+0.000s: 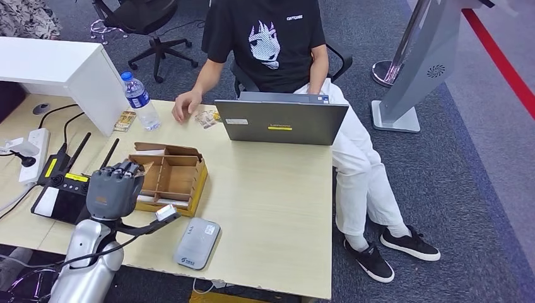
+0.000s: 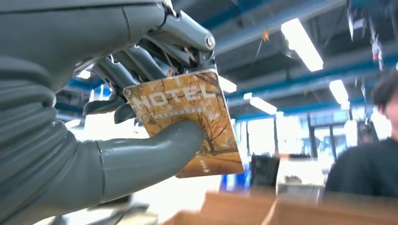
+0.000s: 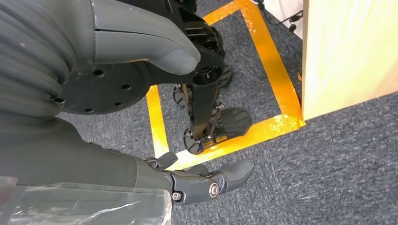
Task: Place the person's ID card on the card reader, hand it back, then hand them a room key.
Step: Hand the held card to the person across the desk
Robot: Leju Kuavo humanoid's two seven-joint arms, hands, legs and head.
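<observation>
A: What is the left robot hand (image 2: 141, 126) doing?

B: It pinches a key card (image 2: 187, 124) between its thick grey thumb and its darker fingers (image 2: 136, 61). The card is flat and glossy with rounded corners, printed in amber autumn tones with "MOTEL" in pale letters. In the head view that robot hand (image 1: 115, 188) is raised over the near left part of the surface (image 1: 277, 189), just beside a box (image 1: 169, 177).

A: What sort of box?

B: Open cardboard, brown, split by thin dividers into small compartments, its outer side yellow.

A: And the reader?

B: The reader (image 1: 197, 243) is a flat grey slab with rounded corners and a matte top, lying close to the near edge, to the right of the silver arm.

A: The right robot hand?

B: The right robot hand (image 3: 141, 117) hangs over grey carpet with yellow tape, beside a pale wooden panel. Its fingers are apart and it holds nothing.

A: What about the far edge?

B: A person in a black printed T-shirt sits there, one hand (image 1: 187, 104) resting on the surface near a small card (image 1: 207, 117); I cannot tell what kind. A grey laptop (image 1: 281, 120) stands open with its lid toward the robot, and a clear plastic bottle (image 1: 140, 101) with a blue cap stands upright near the far left corner. The surface itself is pale, smooth wood laminate.
</observation>
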